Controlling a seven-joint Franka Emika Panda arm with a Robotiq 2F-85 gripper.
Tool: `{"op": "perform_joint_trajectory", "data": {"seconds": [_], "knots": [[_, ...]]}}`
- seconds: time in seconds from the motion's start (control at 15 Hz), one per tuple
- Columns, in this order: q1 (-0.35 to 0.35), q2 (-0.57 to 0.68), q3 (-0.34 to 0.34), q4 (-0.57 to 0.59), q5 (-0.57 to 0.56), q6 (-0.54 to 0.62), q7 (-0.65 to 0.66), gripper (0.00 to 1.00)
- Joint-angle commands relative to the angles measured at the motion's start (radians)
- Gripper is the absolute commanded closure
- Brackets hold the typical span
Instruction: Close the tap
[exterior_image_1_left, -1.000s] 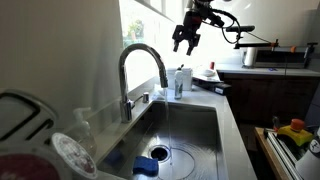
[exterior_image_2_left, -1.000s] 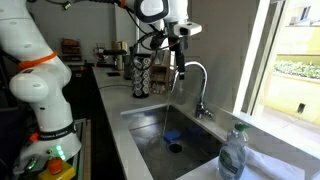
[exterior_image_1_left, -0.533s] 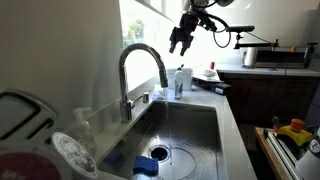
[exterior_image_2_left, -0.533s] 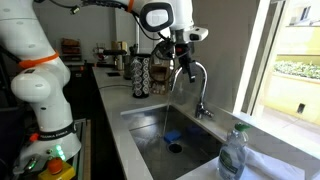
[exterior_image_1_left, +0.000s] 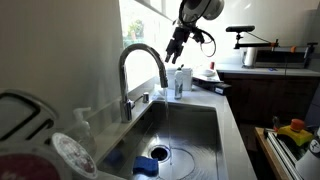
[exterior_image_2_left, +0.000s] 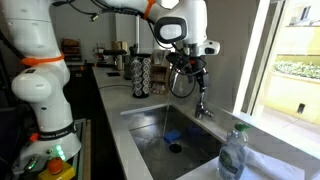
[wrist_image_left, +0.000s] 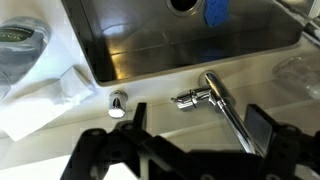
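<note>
- Behind the steel sink (wrist_image_left: 130, 50), the chrome tap (wrist_image_left: 213, 92) stood upright on the surface.
- Above it, the pincer (wrist_image_left: 195, 125) hovered, jaws spread wide, empty.
- Rigid, slippery metal; its small side lever (wrist_image_left: 185, 98) was probably the place to take hold.

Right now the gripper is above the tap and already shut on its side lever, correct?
Not quite. The gripper is above the tap, but it is not shut on the lever. The wrist view shows it open, its fingers spread wide, with the lever untouched below them.
</note>
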Motion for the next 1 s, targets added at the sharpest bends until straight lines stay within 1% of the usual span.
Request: {"op": "perform_joint_trajectory", "data": {"seconds": [0.0,0.13,0.2,0.27,0.33,0.4,0.6,0.67,0.87,0.93], "knots": [[-0.02,0.018,0.022,0.013,0.0,-0.002,0.001,0.0],[-0.023,0.035,0.025,0.026,0.0,-0.001,0.001,0.0],[-0.022,0.019,0.025,0.008,0.003,0.017,-0.013,0.0],[-0.021,0.034,0.032,0.001,-0.033,0.054,0.009,0.0],[-0.019,0.058,0.038,0.009,-0.03,0.082,-0.021,0.0],[-0.017,0.089,0.043,0.026,-0.004,0.083,-0.057,0.0],[-0.017,0.146,0.072,0.039,0.0,0.132,-0.16,0.0],[-0.02,0.175,0.085,0.048,0.001,0.166,-0.195,0.0],[-0.041,0.242,0.121,0.077,0.027,0.212,-0.28,0.0],[-0.054,0.264,0.134,0.095,0.039,0.209,-0.306,0.0]]}}
